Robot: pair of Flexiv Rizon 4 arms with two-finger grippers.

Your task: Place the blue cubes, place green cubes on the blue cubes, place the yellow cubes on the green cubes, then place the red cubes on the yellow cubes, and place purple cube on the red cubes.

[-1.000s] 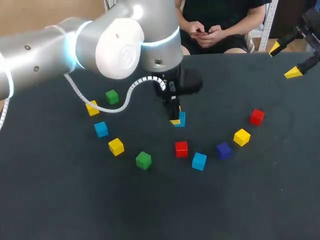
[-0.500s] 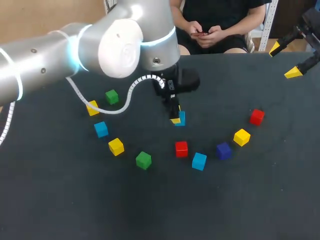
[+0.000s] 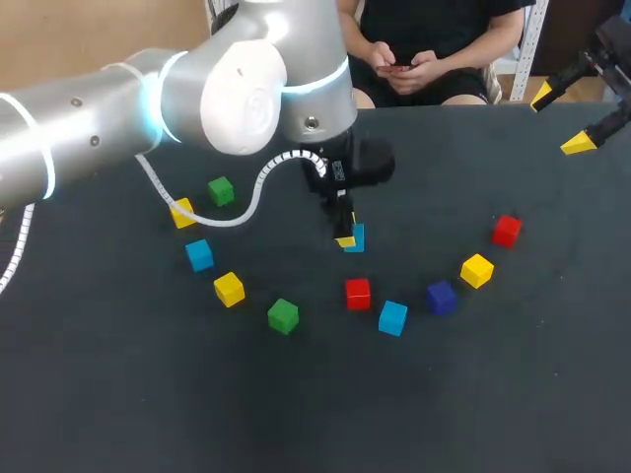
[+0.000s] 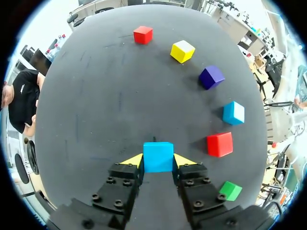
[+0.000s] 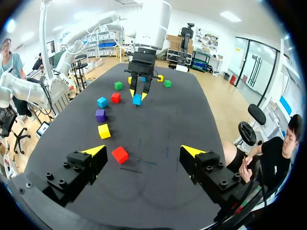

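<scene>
Toward the robot from table [image 3: 118,394] centre, the near red cube [image 3: 358,293] sits at 6 o'clock of the held blue cube [image 4: 158,154], near it. My guess is that a low pull-back of the arm could knock it. At centre the left gripper [image 4: 158,161] is clamped on that blue cube, with its yellow tips on two opposite faces. Cannot tell if the cube rests on the surface or hangs just above it.

Likely risks:
- The grip is at the tips only, so a fast move could twist the cube or let it slip.
- If let go above the surface, the cube could bounce and land skewed, which makes a poor base for a green cube.

The right gripper [image 3: 569,118] hangs with fingers spread and holds nothing. It is well apart at 2 o'clock, over the far right corner, so no clash seems likely from there.

Count, with clock positions from the held cube, near first:
- **Blue, three:** near blue cube [image 3: 392,317] at 5, left blue cube [image 3: 199,254] at 9, plus the held one.
- **Green, two:** near green cube [image 3: 283,315] at 7, far green cube [image 3: 221,190] at 10.
- **Purple, one:** purple cube [image 3: 441,296] at 4.
- **Red, two:** the near one at 6, right red cube [image 3: 507,230] at 3.
- **Yellow, three:** near yellow cube [image 3: 229,289] at 8, right yellow cube [image 3: 476,270] between 3 and 4, far yellow cube [image 3: 181,212] between 9 and 10.

That makes eleven cubes. There are only two greens for three blues, so the layers may come out uneven.
</scene>
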